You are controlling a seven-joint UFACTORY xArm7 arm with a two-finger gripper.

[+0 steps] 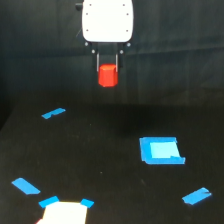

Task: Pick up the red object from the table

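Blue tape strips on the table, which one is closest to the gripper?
The strip on the exterior view's left, upper up the table; the others lie along the bottom and far right.

- Red object (pixel 107 75): a small, stubby, orange-red block, roughly cylindrical and upright, with a slightly glossy face. It sits high in the exterior view, well above the worktop surface, lodged between the two thin fingers of the end effector (pixel 107 64).
- Worktop (pixel 100 160): wide, matte black and flat, marked with a few small blue tape strips.
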